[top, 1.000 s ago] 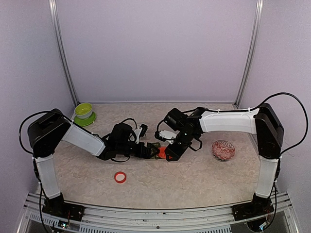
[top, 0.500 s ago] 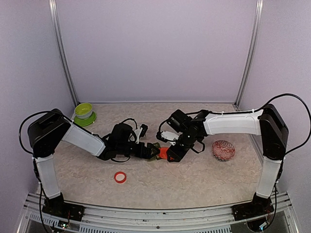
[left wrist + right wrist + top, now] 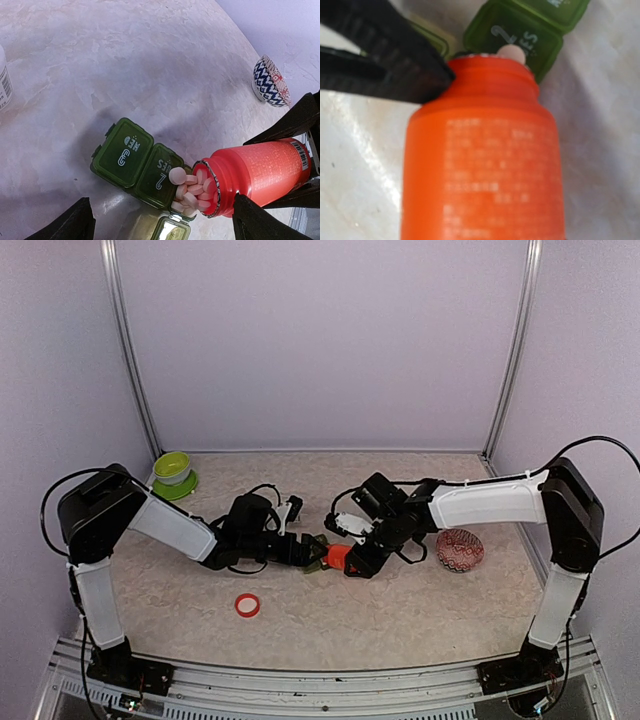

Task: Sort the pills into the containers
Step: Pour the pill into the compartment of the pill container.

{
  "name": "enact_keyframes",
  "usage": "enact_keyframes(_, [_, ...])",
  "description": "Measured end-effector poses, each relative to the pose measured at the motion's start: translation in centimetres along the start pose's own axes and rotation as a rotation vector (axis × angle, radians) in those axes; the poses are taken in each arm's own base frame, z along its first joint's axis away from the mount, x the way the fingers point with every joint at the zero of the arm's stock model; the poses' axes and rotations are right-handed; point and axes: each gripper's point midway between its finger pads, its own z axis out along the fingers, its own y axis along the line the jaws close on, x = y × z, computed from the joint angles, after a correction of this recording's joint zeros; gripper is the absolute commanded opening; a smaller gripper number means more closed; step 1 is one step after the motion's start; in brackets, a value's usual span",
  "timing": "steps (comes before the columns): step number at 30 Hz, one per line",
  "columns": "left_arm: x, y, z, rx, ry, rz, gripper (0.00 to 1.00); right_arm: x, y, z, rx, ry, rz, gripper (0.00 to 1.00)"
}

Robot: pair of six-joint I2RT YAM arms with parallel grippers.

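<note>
Left gripper [image 3: 306, 554] is spread wide; you've got it low over the worktop [image 3: 400, 615], right of the lime-green bowl [image 3: 173, 472] and the red ring [image 3: 247, 605], with one finger on either side of the containers [image 3: 146, 172]. You'll find the containers mid-worktop between the two grippers: two lids shut, third box at the left wrist view's bottom edge looks open but is mostly cut off. Just right of them the red bottle [image 3: 260, 170] lies tipped near flat, mouth at the middle box's edge, pink pills [image 3: 192, 190] heaped in the mouth, one on the lip. Can't tell if any lie inside a box. Right gripper [image 3: 352, 560] is clamped on the bottle body. Patterned bowl [image 3: 459, 550] sits further right, apart.
</note>
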Motion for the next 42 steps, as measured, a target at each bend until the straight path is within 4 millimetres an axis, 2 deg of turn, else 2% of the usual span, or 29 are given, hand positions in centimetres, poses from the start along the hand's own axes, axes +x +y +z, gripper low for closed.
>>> enact_keyframes(17, [0.0, 0.0, 0.0, 0.002, -0.001, 0.0, 0.95, 0.1, 0.0, 0.3, 0.011, -0.097, -0.006, 0.35])
enact_keyframes(33, [-0.4, -0.4, 0.0, 0.021, -0.015, 0.006, 0.98, 0.7, 0.2, -0.3, 0.015, -0.219, -0.005, 0.35])
enact_keyframes(42, [-1.3, -1.4, -0.4, 0.057, -0.045, 0.018, 0.99, 0.6, 0.3, -1.1, 0.026, -0.332, -0.013, 0.35])
